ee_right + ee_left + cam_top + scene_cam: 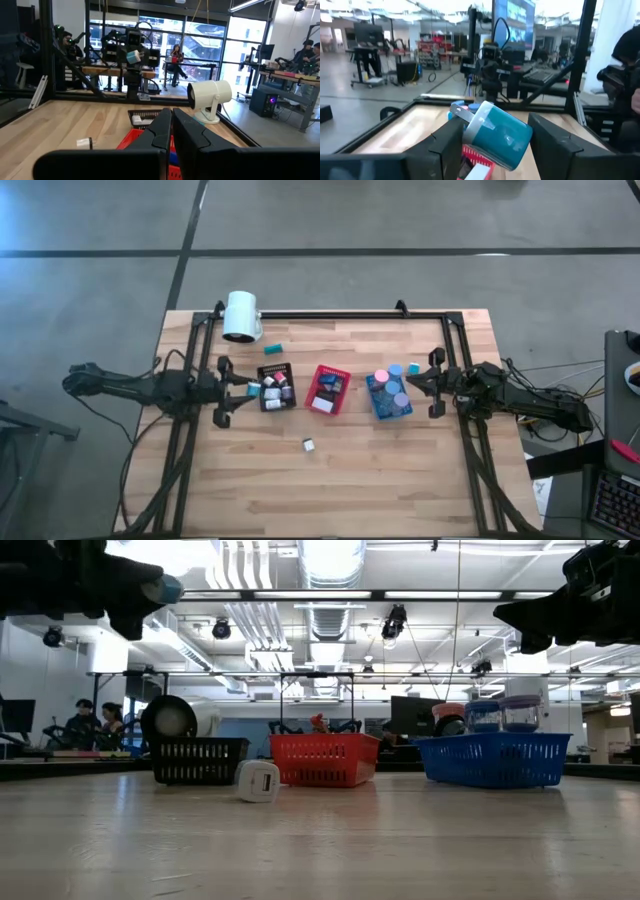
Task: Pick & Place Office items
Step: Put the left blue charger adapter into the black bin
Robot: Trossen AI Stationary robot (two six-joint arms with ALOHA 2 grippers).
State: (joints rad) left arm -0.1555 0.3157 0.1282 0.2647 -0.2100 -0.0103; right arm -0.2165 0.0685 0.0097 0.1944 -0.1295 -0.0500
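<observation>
One teal, rounded item (497, 134) with a glossy side is pinched between the fingers of the left gripper (252, 388), which is held above the table just beside the black tray (276, 386), while a white block (258, 781) lies alone on the bare boards nearer the camera in the low view. The left wrist view shows the teal item's shape best; in the high view it is seen as a mere speck, whereas the red tray (329, 388), the blue tray (388, 395) filled with pink and blue round caps (386, 379), and the right gripper (436, 383), fingers pressed together and holding nothing, are laid out there in a row. The pale wooden table (380, 480), on which a white cylinder stands, is backed by a wide workshop, where seated people (95, 723) are seen.
</observation>
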